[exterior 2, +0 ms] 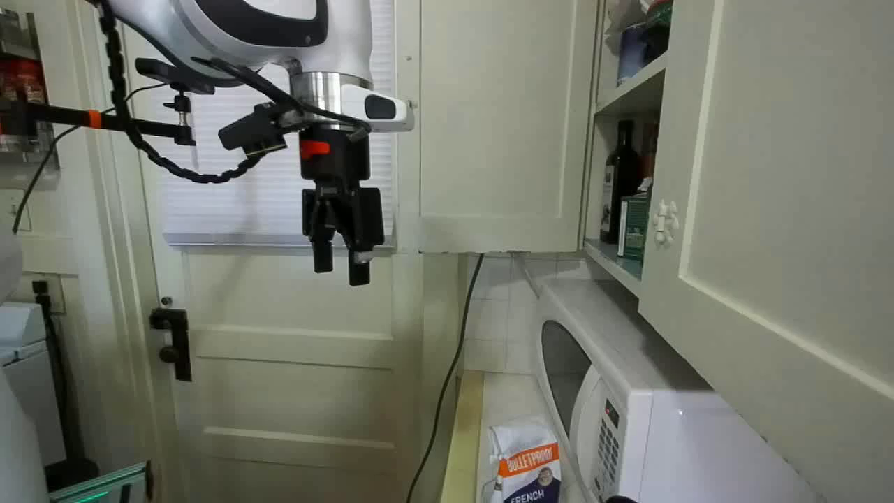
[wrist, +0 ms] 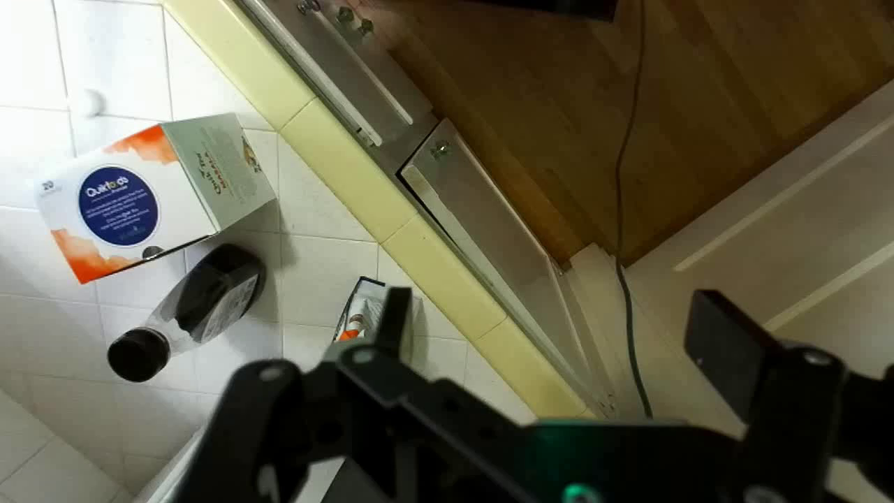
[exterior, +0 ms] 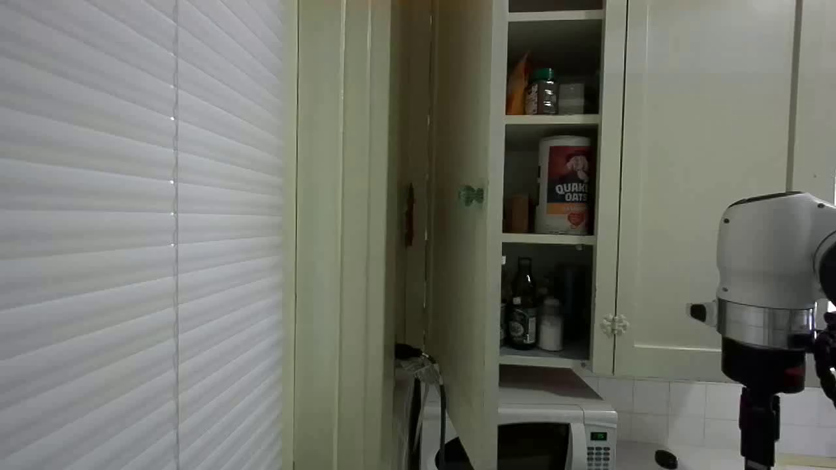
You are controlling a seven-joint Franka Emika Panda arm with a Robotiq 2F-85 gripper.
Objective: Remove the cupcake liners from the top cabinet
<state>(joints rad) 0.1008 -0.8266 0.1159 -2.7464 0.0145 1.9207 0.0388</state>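
Observation:
The cupcake liners (exterior: pixel 571 99), a small pale, partly see-through pack, sit on an upper shelf of the top cabinet (exterior: pixel 609 215), right of a green-lidded jar. The cabinet's narrow door stands open. In an exterior view the cabinet (exterior 2: pixel 589 181) shows at a slant, and the liners are not visible there. My gripper (exterior 2: pixel 341 264) points down in front of the window blind, apart from the cabinet and lower than the liners' shelf. In the wrist view the gripper (wrist: pixel 559 335) has its fingers wide apart with nothing between them. The liners are out of the wrist view.
The open cabinet door (exterior: pixel 465 274) juts out. A red-and-white oats canister (exterior: pixel 565 186) stands one shelf below the liners, bottles (exterior: pixel 522 313) lower still. A microwave (exterior 2: pixel 628 349) is beneath. A coffee bag (exterior 2: pixel 525 464), an orange-and-white box (wrist: pixel 140 202) and a bottle (wrist: pixel 202 300) are on the counter.

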